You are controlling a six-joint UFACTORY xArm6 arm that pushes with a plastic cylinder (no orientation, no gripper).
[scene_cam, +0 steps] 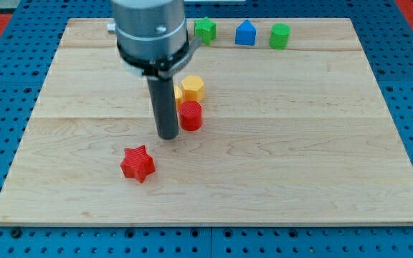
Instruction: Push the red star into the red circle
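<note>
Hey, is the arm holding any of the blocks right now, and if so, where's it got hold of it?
Nothing is held. My tip rests on the board just left of the red circle, above the red star.

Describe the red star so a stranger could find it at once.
Start at the wooden board and go to its lower-left part, below my tip. The red star lies there alone, apart from the red circle and yellow block higher up. It is the only pointed red piece.
</note>
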